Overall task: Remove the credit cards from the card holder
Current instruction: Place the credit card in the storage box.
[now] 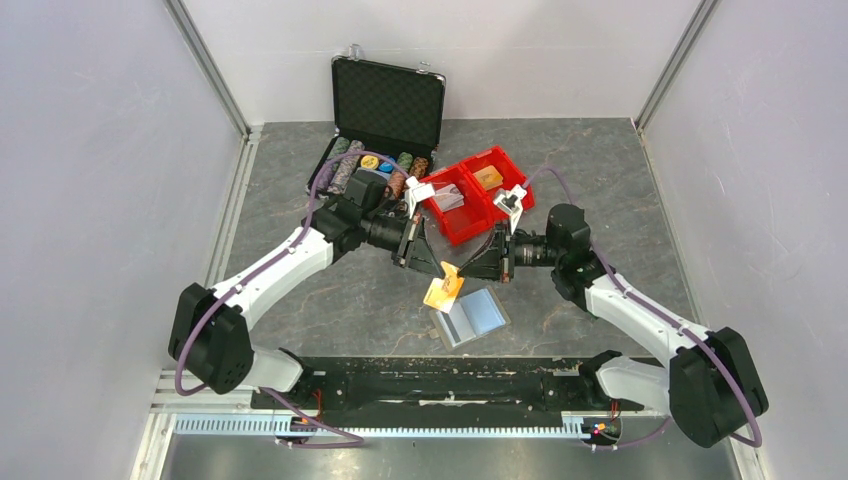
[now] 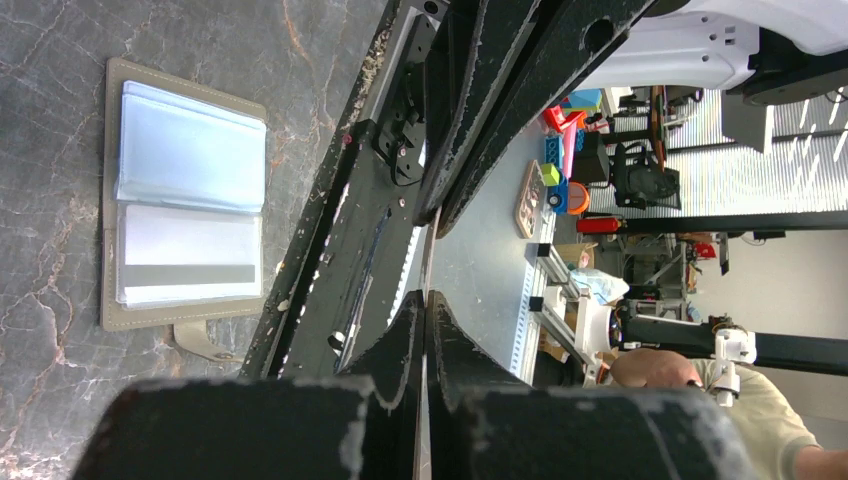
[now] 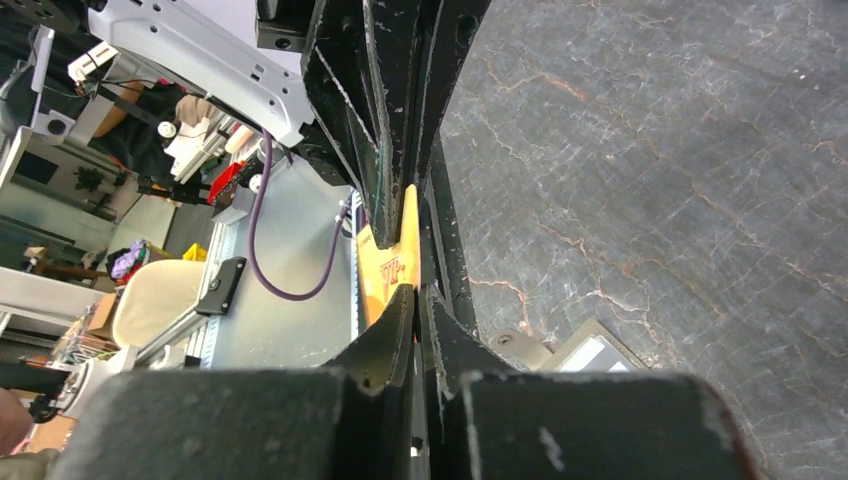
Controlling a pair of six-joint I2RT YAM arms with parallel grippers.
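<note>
The card holder [image 1: 478,318] lies open on the table between the arms, grey outside with a light blue inner panel; it also shows in the left wrist view [image 2: 185,205] and at the edge of the right wrist view [image 3: 590,350]. An orange-yellow credit card [image 1: 443,290] hangs just above its left end, with "VIP" printed on it [image 3: 390,265]. My left gripper [image 1: 438,266] is shut on the card's far edge, which shows only as a thin line between its jaws [image 2: 428,300]. My right gripper [image 1: 466,272] is shut on the card's right edge [image 3: 417,292]. Another card, white with a grey stripe, shows in the holder.
A black poker-chip case [image 1: 387,105] stands open at the back with rows of chips [image 1: 370,165] in front of it. Two red bins [image 1: 470,195] with small packs sit right behind the grippers. The arms' black base rail [image 1: 440,380] runs along the near edge.
</note>
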